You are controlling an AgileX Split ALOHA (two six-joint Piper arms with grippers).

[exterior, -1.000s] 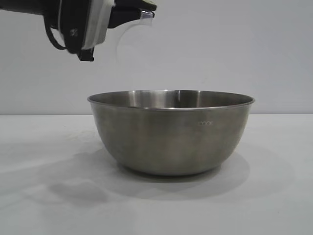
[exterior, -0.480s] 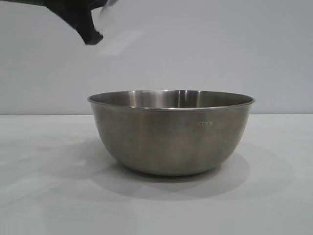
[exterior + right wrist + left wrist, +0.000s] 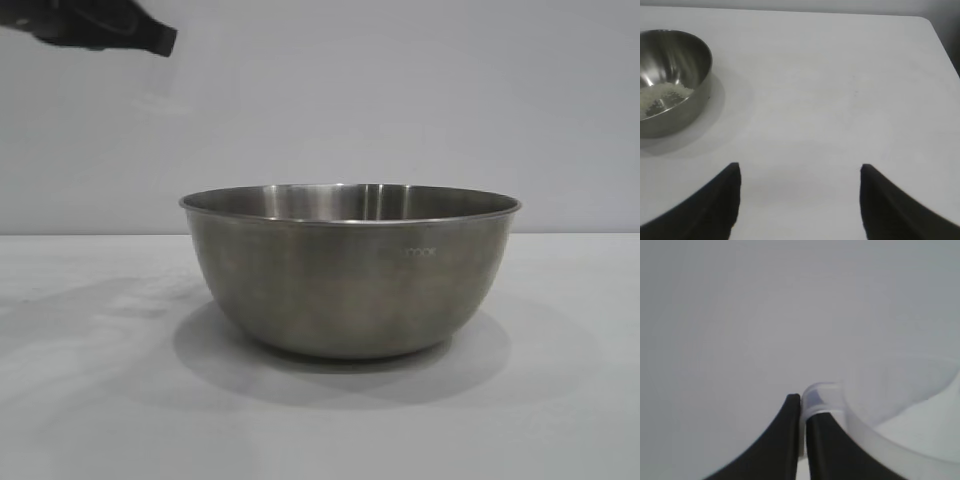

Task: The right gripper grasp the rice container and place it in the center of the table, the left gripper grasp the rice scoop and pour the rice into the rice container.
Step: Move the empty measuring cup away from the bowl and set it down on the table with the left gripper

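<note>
The left gripper, pinching the frosted plastic rice scoop, has withdrawn leftward; whitish rice lies in the steel bowl; the right gripper gapes empty.

The left hand had drawn away toward the upper left corner of the exterior view; a second before it hung above the left part of the rice container's rim, now only a dark tip showed at the frame's top edge, well clear of the bowl; its body had rolled, white housing and cable loop no longer seen; the rice scoop, earlier visible tilted over the bowl, now showed only faintly by the dark tip; the hand's shadow on the worktop left of the bowl had faded and shifted leftward.
</note>
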